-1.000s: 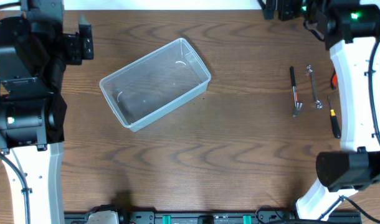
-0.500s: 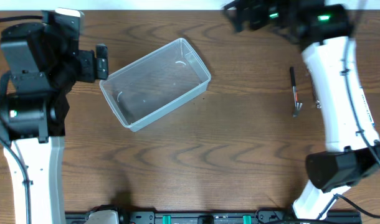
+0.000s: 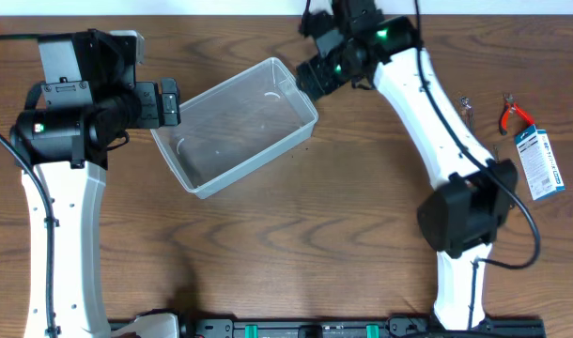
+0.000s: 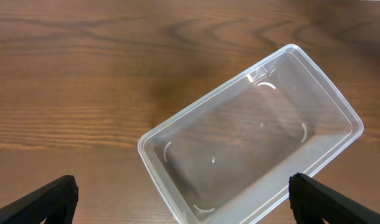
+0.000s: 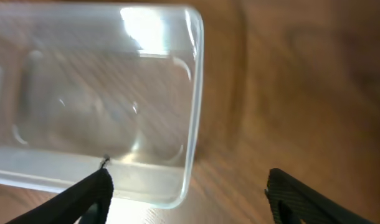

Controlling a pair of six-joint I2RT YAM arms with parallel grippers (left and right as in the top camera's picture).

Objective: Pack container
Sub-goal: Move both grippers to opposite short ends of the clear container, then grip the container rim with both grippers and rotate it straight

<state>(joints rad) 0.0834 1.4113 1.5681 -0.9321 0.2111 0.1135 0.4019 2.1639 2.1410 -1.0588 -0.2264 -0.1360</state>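
Note:
The container [image 3: 232, 130] is a clear plastic tub lying at an angle on the wooden table, left of centre, with nothing in it. My left gripper [image 3: 166, 103] is open and empty at the tub's left corner. In the left wrist view the tub [image 4: 252, 134] lies ahead between the spread fingertips [image 4: 48, 200]. My right gripper [image 3: 312, 77] is open and empty just above the tub's far right corner. In the right wrist view the tub [image 5: 96, 93] fills the left side, with its rounded corner between the fingertips [image 5: 85, 198].
At the far right lie red-handled pliers [image 3: 512, 115], a blue-and-white flat packet [image 3: 537, 161] and the tip of a small wrench [image 3: 468, 103]. The right arm [image 3: 437, 122] crosses over the right of the table and hides what lies beneath it.
The right arm has swung from the far right edge leftward to the tub's far right corner. The left gripper has moved right to the tub's left corner. The tub has not moved.

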